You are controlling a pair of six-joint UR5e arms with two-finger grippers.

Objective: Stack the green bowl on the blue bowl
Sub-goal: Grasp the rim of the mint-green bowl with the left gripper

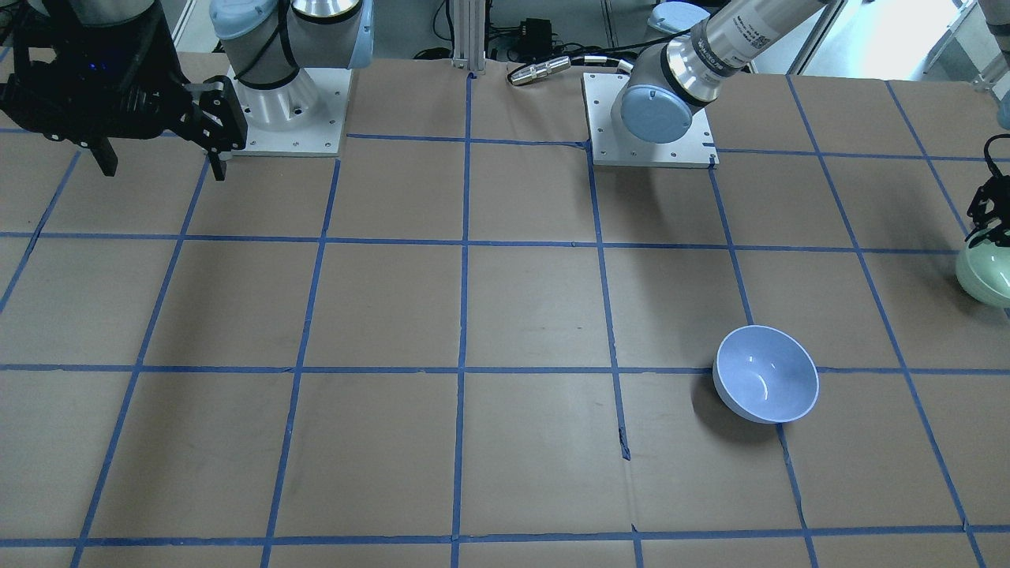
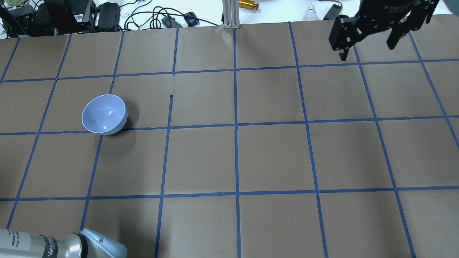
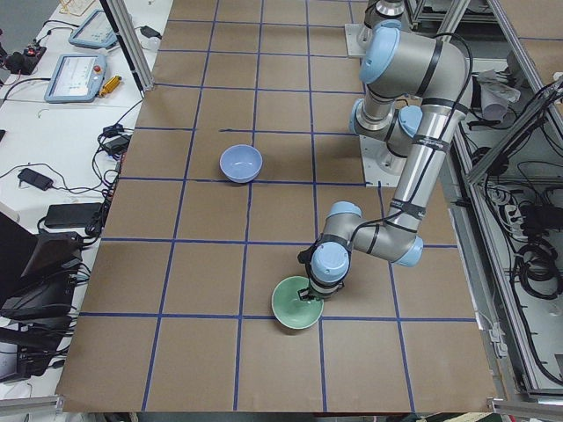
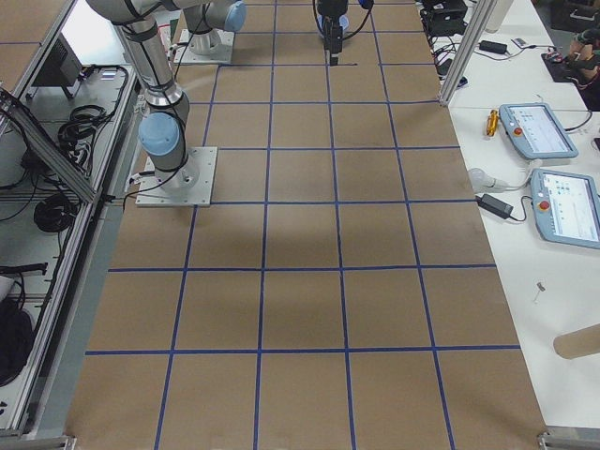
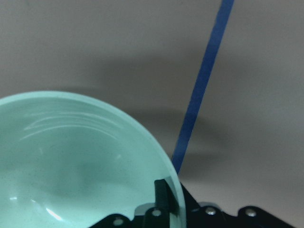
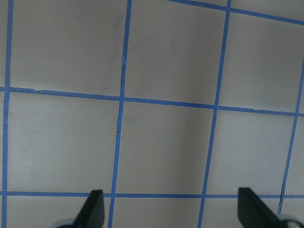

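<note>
Pinching tilted green bowl [image 1: 985, 276] by rim in left hand [image 1: 993, 225], 2 o'clock from blue bowl [image 1: 765, 375], front view; right hand [image 2: 367, 48] spread open. Might slip off glossy rim mid-carry, or land crooked, shoving it.

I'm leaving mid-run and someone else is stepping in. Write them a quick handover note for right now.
Left gripper: shut on the rim of the green bowl, at the left end of the table.
Right gripper: open, empty, far right.
Blue bowl: upright, empty, apart from the green one.
Done: green bowl grasped.
Left: carry it over, set it in the blue bowl, release.
</note>
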